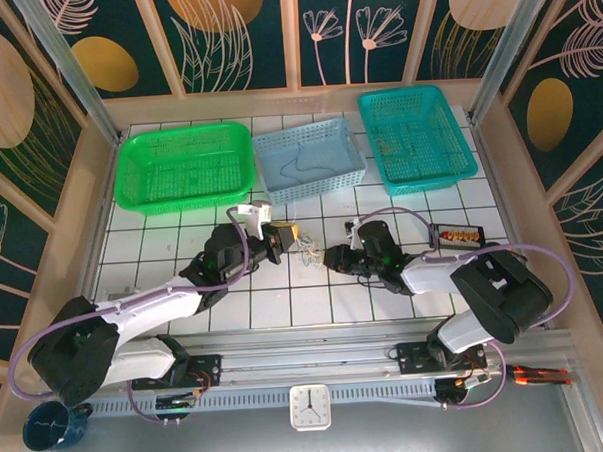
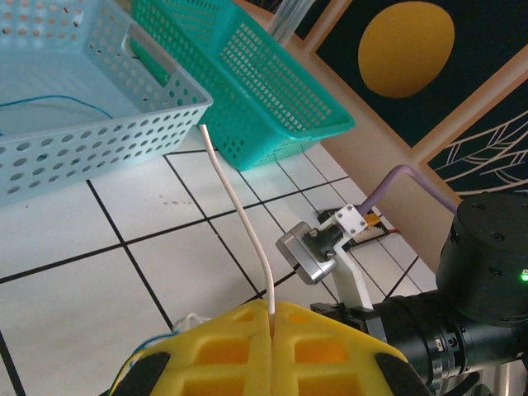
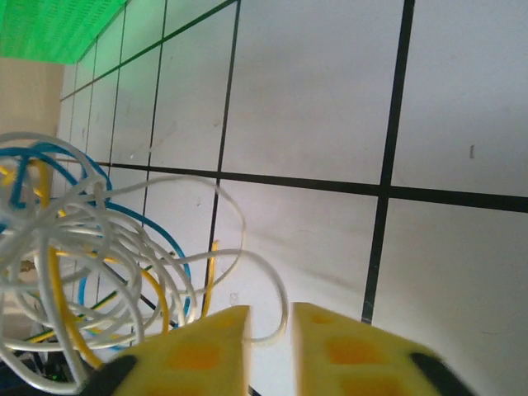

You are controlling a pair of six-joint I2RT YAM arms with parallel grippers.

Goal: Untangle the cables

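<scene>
**Q:** Left wrist view: how do the left jaws stand?

**A:** Pressed together, pinching one white cable [image 2: 240, 216]. It rises from between the tips and curves ahead toward the pale blue basket [image 2: 107, 140].

**Q:** Where are the other cables?

**A:** Top view: a small tangle [image 1: 308, 252] lies on the tabletop [image 1: 285, 307], just right of the left jaws and just left of the right jaws. In the right wrist view its white, blue and yellow loops sit left of and ahead of those jaws.

**Q:** And the right jaws?

**A:** Spread a little, pinching nothing. A white loop [image 3: 284, 307] dips into the gap; whether it touches either side cannot be told.
</scene>
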